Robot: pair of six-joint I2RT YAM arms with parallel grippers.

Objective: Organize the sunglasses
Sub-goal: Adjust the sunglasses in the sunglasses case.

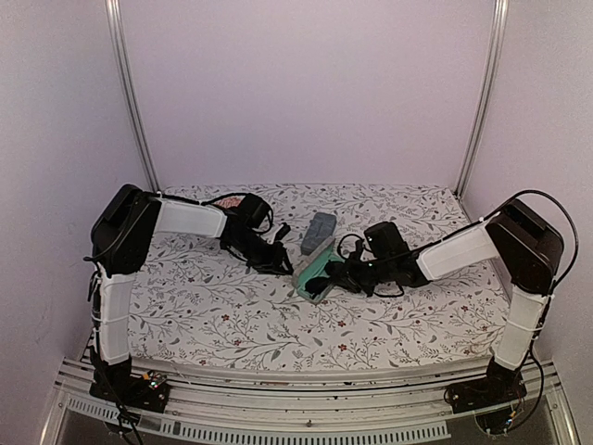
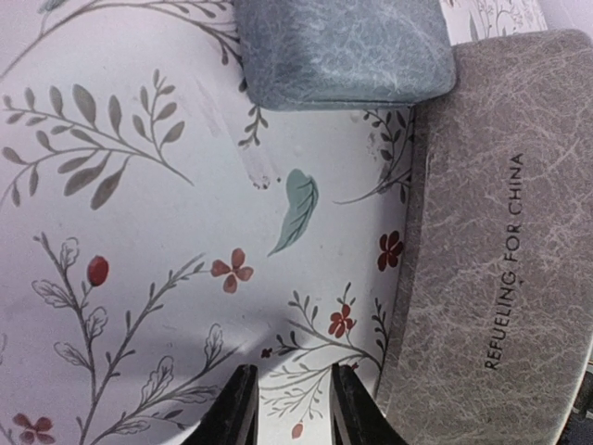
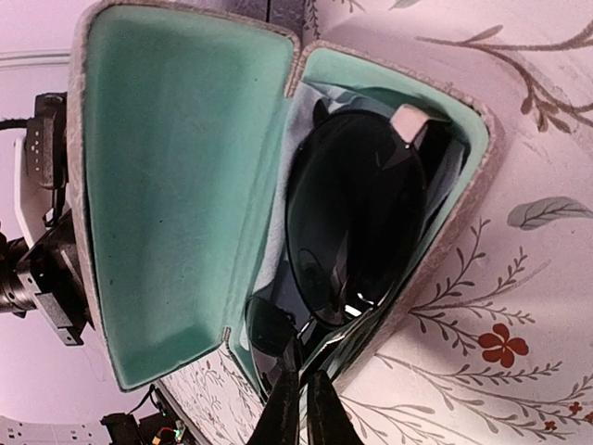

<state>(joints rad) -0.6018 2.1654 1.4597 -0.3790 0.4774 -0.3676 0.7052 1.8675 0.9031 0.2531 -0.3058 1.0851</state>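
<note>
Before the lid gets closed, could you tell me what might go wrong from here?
The sunglasses lie askew in the open case, one lens near the rim, so the lid may pinch them. The right claw sits at the frame and might drag it out when withdrawing.

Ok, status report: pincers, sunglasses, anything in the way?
Left pincer open, empty, beside tan-grey case. Right pincer nearly closed at sunglasses lying in that open case; grip unclear. Blue-grey case close by, closed.
</note>
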